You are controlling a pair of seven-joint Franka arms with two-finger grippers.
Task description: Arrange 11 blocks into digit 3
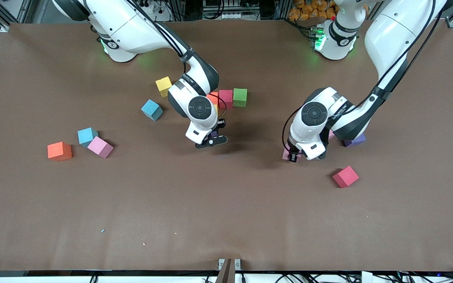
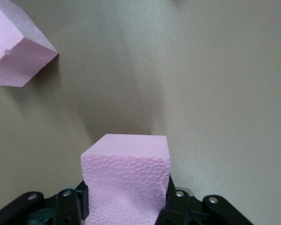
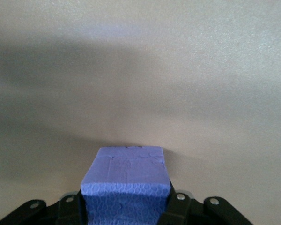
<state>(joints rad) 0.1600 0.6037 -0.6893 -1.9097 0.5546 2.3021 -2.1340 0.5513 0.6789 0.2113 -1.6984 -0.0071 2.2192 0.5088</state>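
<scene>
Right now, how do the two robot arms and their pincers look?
Both arms have glossy white shells with black joint bands and a round black cap at the wrist. Black cables run along them. The bases glow green. The left pincer and the right pincer are black, with small silver screws.

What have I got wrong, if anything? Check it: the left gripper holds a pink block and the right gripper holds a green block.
The colour of the right gripper's block is wrong. The right gripper holds a purple block, as the right wrist view shows. The green block sits on the table. The left gripper does hold a pink block.
</scene>
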